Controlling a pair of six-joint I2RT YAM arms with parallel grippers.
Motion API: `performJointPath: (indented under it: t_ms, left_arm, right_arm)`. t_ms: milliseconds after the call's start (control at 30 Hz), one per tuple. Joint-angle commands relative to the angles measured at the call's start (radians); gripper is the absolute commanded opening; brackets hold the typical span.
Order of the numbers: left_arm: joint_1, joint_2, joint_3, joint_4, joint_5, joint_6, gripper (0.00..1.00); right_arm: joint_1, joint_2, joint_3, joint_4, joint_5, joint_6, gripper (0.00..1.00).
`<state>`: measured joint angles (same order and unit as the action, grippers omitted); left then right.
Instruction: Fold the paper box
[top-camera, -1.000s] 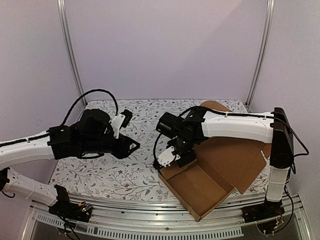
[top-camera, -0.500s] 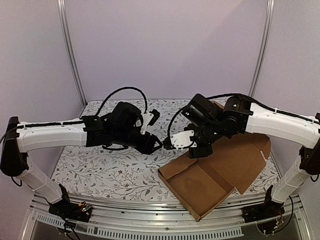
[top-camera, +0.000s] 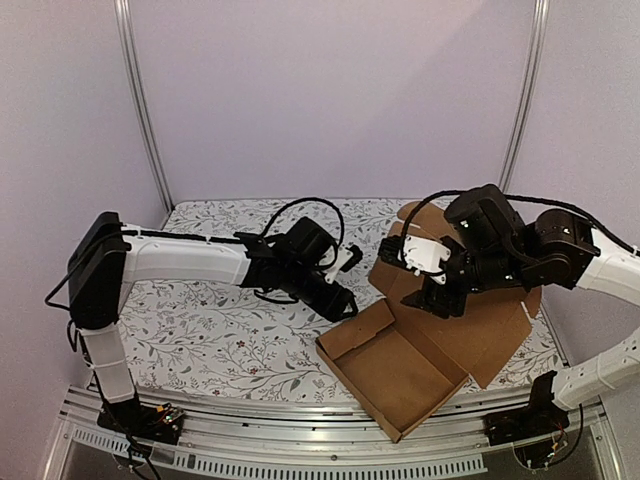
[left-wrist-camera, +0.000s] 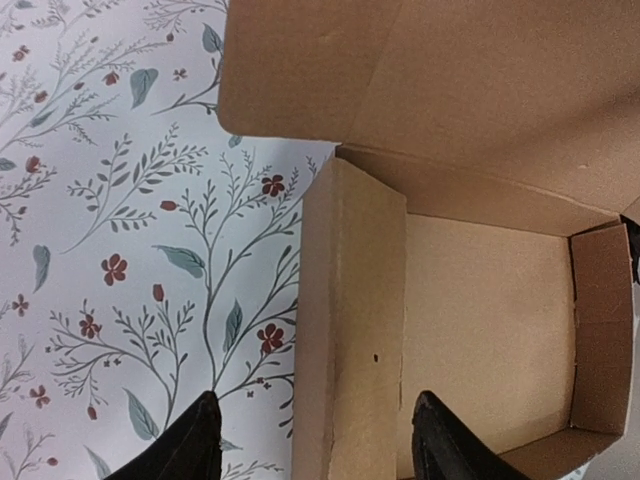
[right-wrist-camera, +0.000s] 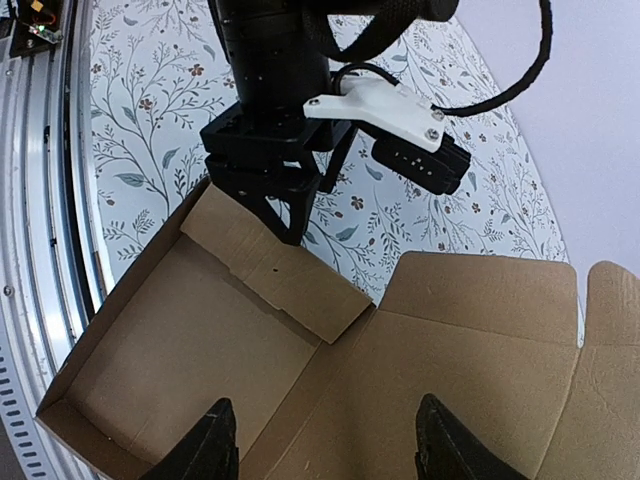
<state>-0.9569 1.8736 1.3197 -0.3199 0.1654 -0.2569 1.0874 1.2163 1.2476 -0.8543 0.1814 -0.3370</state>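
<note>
The paper box (top-camera: 400, 375) lies at the front right of the table as a shallow brown tray, with its lid panel (top-camera: 480, 315) spread flat behind and to the right. My left gripper (top-camera: 345, 305) is open at the tray's left wall flap (left-wrist-camera: 350, 330). In the left wrist view its fingertips (left-wrist-camera: 195, 440) straddle that leaning flap, and I cannot tell if they touch it. My right gripper (top-camera: 435, 300) hangs open above the crease between tray (right-wrist-camera: 180, 350) and lid (right-wrist-camera: 470, 370), holding nothing. The right wrist view also shows the left gripper (right-wrist-camera: 285, 215) at the flap (right-wrist-camera: 280, 275).
A floral cloth (top-camera: 220, 330) covers the table. A metal rail (top-camera: 300, 440) runs along the near edge. Purple walls and two upright posts (top-camera: 140, 110) close in the back and sides. The lid's far flaps (top-camera: 425, 215) reach toward the back right corner.
My left arm has stretched right to the box's left wall flap, and its jaws have widened. My right arm has lifted off that flap and drawn back right, over the lid.
</note>
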Motion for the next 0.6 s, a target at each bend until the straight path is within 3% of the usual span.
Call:
performJointPath:
  t_ms: [0,267,567]
  left_arm:
    - [0.009,0.062,0.065,-0.042,0.016,0.03,0.63]
    - [-0.014,0.149,0.134,-0.104,-0.015,0.05,0.58]
    - [-0.028,0.219,0.179,-0.146,-0.032,0.053,0.42]
  right_arm:
    - [0.007,-0.061,-0.049,0.071,0.0,0.086,0.61]
    - [0.005,-0.057,-0.062,0.086,-0.008,0.093,0.61]
    - [0.006,-0.04,-0.067,0.094,-0.02,0.09,0.61]
